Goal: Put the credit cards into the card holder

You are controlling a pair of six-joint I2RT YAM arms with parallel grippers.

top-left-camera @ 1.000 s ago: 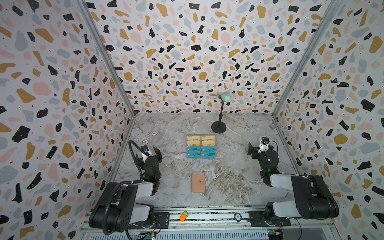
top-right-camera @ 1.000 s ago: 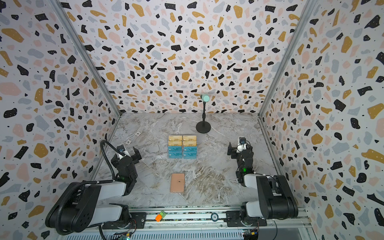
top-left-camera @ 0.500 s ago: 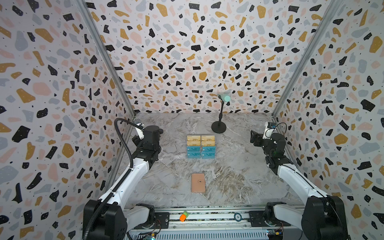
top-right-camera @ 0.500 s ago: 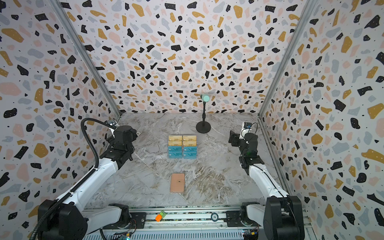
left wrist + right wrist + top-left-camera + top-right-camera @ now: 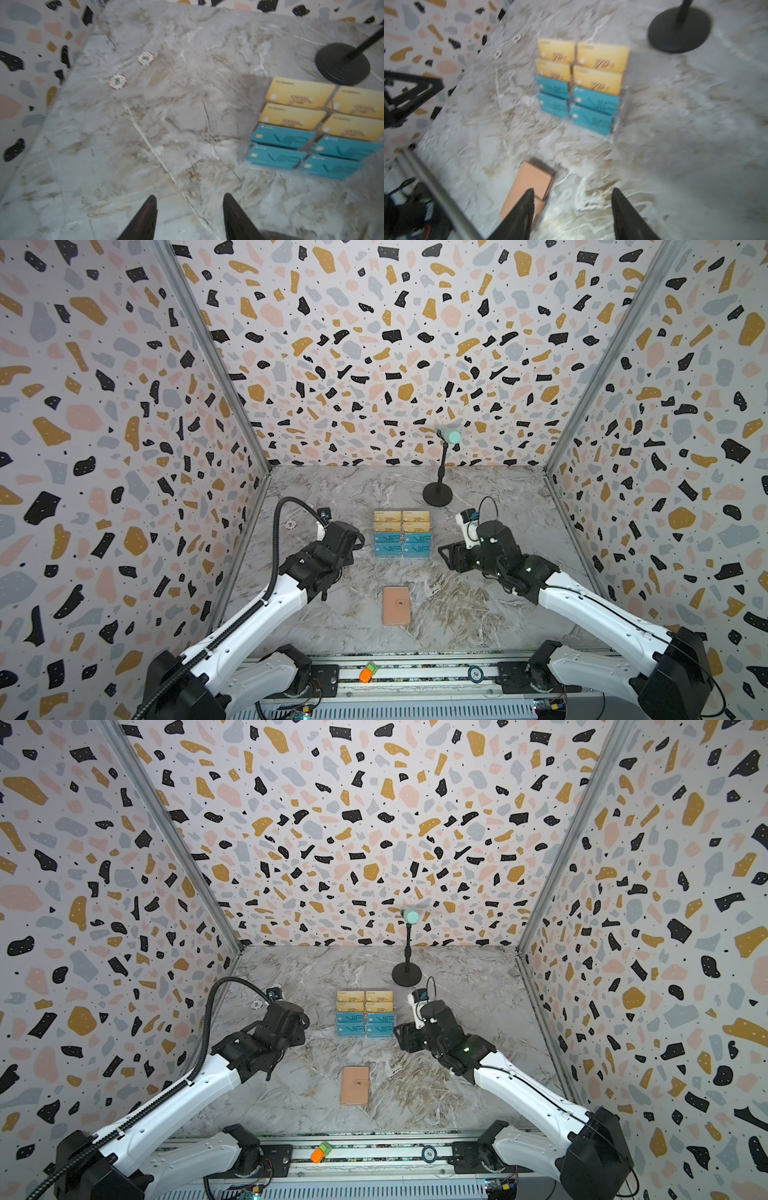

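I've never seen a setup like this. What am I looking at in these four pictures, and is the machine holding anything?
It is a robot with two arms, each ending in a two-fingered claw. Two pictures look down from two overhead cameras and are nearly alike. The other two come from cameras on the wrists; the dark prongs there are the left claw and the right claw, both open and empty. On the marble table, gold and teal credit cards stand in a clear rack, a closed pink card holder lies nearer the robot, a black stand sits at the back, and two poker chips lie near the left wall.
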